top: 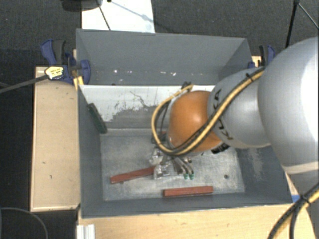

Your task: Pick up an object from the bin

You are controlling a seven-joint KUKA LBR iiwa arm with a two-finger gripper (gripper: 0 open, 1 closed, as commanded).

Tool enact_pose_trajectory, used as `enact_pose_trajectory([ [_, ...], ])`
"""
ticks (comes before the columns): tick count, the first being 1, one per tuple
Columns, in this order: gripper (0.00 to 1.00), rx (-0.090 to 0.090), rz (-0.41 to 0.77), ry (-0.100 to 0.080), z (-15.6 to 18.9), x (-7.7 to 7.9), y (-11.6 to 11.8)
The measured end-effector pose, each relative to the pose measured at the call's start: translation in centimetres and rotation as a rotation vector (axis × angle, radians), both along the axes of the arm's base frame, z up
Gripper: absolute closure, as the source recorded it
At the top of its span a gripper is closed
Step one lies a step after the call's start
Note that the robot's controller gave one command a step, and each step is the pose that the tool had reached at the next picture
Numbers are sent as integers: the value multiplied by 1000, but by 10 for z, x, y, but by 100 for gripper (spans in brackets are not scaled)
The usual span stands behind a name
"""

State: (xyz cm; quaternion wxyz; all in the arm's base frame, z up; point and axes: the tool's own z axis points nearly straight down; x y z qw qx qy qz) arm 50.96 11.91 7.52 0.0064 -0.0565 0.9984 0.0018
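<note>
My gripper [160, 168] is low over the bin floor, near the front middle, under the orange cover. A long red-brown flat stick [130, 176] lies on the floor to its left, and the stick's right end reaches the gripper's metal tip. A second red-brown stick [188, 191] lies flat along the front wall, just below and right of the gripper, apart from it.
A dark green bar [96, 118] leans against the bin's left wall at the back. The arm and its looping cables cover the bin's right middle. Bare floor shows at the front left and the far right.
</note>
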Motion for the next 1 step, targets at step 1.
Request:
enact_pose_trajectory([
  [1, 100, -3, 40, 2, 185, 10, 2],
])
